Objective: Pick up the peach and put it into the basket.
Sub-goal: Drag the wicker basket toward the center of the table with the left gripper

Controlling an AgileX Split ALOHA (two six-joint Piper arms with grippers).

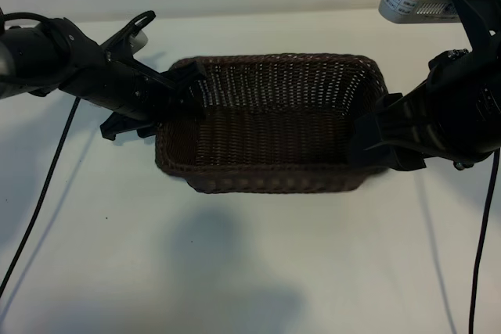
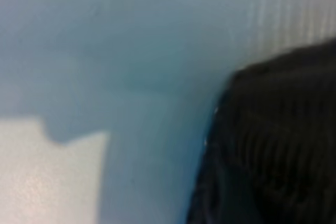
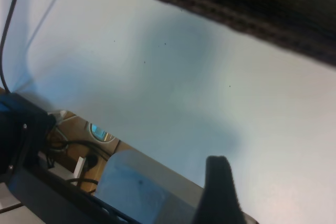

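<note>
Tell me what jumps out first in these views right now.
A large rectangular dark brown woven wicker basket sits mid-table, apparently empty, with no peach visible anywhere. The left gripper reaches over its left rim, while the right gripper is at its right end.

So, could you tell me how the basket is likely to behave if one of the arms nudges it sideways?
The basket looks like open wicker, so it is probably light and would slide on the smooth table rather than resist. Its wide, low shape makes tipping unlikely. The woven walls may flex slightly under a push.
</note>
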